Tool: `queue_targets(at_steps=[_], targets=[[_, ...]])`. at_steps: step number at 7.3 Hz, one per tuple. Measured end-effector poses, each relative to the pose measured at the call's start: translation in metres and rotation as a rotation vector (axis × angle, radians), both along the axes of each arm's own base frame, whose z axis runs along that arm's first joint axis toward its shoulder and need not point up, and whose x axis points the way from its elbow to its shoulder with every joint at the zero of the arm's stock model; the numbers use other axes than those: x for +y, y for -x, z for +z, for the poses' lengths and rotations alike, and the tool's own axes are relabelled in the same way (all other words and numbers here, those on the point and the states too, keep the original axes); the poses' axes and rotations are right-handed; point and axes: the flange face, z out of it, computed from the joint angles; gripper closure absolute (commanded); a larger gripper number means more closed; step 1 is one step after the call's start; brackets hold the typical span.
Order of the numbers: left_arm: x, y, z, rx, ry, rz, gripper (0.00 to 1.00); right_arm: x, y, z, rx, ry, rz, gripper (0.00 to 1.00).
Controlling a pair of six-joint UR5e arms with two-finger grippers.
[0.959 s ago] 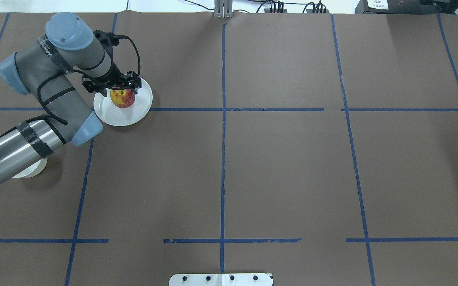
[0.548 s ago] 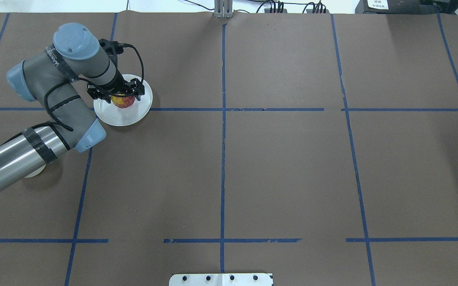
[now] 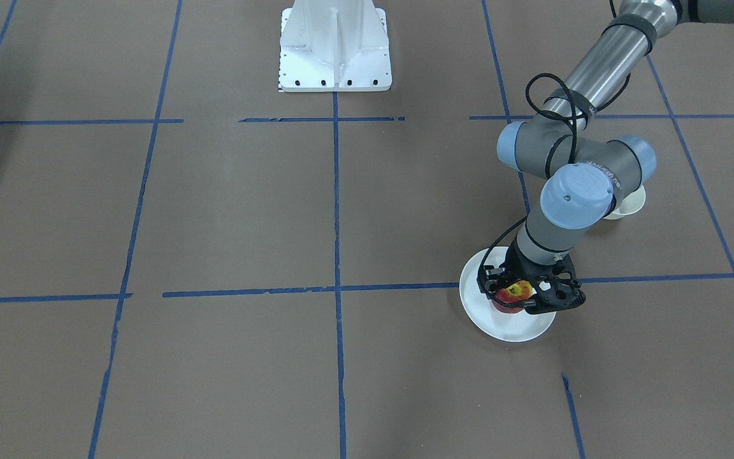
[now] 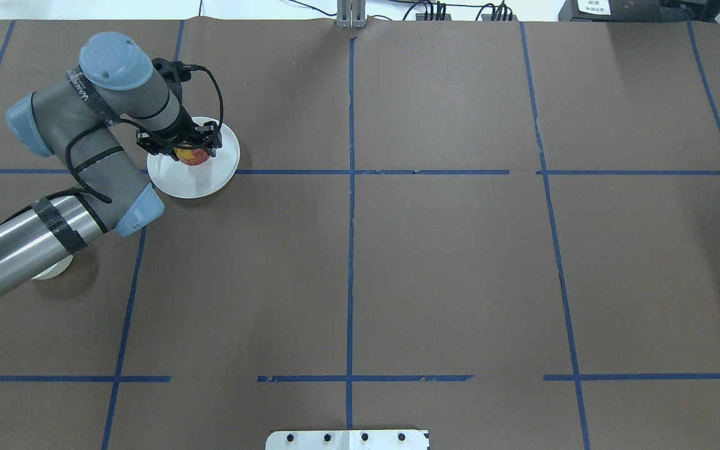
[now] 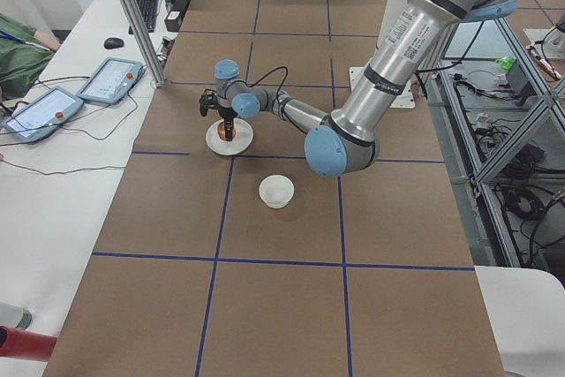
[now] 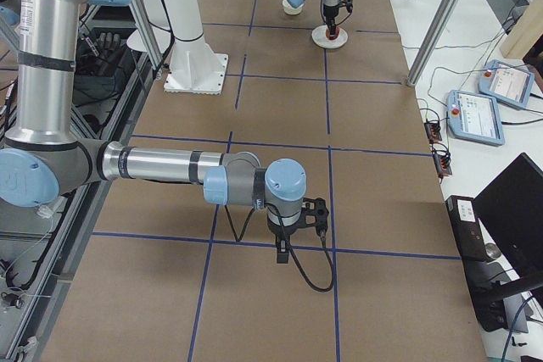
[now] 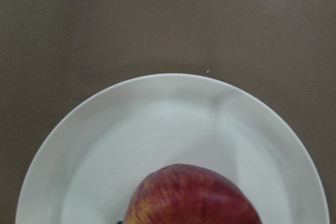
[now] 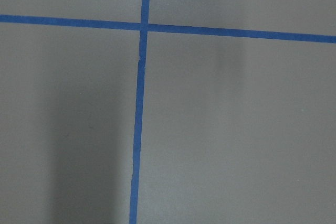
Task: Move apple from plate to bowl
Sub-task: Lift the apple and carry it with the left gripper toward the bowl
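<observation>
**Left gripper lowered around apple; lift just begun**

Front-facing: the left gripper (image 3: 520, 298) sits low over the plate (image 3: 507, 330), with a finger on either side of the apple (image 3: 512, 292). Whether they press the fruit cannot be told. The bowl (image 3: 633, 204) is partly hidden behind the arm.

Overhead: a second ago most of the apple showed. The gripper has since come down and covers most of it. Apple starting to rise from plate. Judged: approach finished, lift in hand.

Left side: bowl empty, near the plate.

Right side: the right gripper (image 6: 284, 252) hangs over the table (image 6: 382, 209); its state cannot be told.

Left wrist: apple just over plate.
</observation>
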Motion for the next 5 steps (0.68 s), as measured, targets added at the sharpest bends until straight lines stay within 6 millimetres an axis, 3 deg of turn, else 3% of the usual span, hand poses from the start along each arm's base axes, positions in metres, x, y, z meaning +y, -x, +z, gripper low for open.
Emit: queue_targets(at_steps=[2,5], targets=[[-0.001,0.057,-0.009,0.047,-0.003,-0.013,0.95,0.000,0.000,0.000,0.000,0.000,0.000,0.00],[0.035,0.159,-0.018,-0.017,-0.099,0.062,0.95,-0.001,0.000,-0.001,0.000,-0.001,0.000,0.00]])
